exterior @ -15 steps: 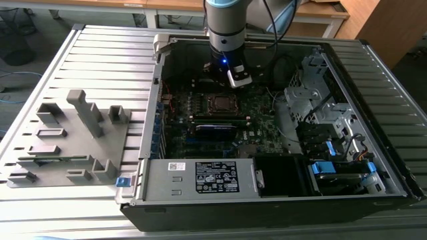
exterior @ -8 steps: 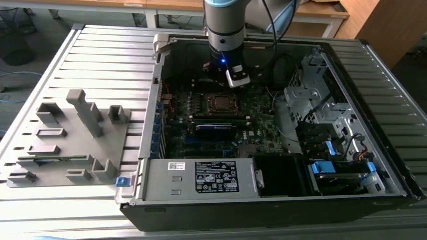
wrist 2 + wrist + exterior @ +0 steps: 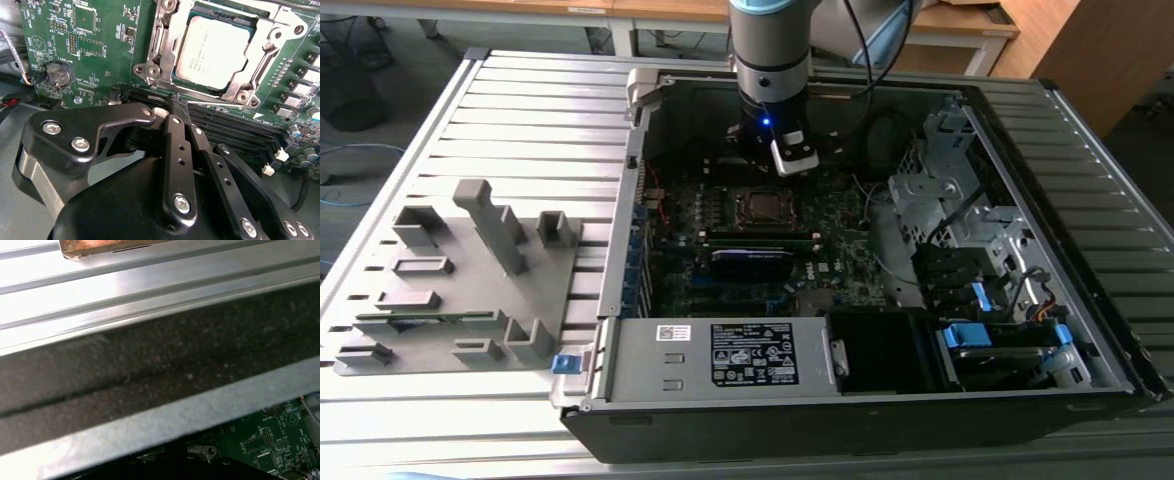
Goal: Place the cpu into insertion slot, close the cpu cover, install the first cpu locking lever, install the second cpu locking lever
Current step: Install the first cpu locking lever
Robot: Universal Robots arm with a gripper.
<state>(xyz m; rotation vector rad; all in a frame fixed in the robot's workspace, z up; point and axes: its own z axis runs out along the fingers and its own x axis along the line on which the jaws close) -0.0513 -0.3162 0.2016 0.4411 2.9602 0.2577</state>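
My gripper (image 3: pixel 178 102) sits closest in the second wrist view: fingers pressed together, nothing between them, tips hanging over the long black memory slots (image 3: pixel 235 131) of the green board (image 3: pixel 100 55). Just beyond the tips, the cpu (image 3: pixel 216 50) lies flat in the insertion slot (image 3: pixel 196 12), silver face up. The cpu cover (image 3: pixel 260 70) lies down around the chip, which shows through its window. Coin battery (image 3: pixel 56 75) off to one side. Exterior view: arm (image 3: pixel 771 60) reaches into the open computer case (image 3: pixel 854 330), above the socket; grey fixture (image 3: pixel 454 290) on the exterior view's left.
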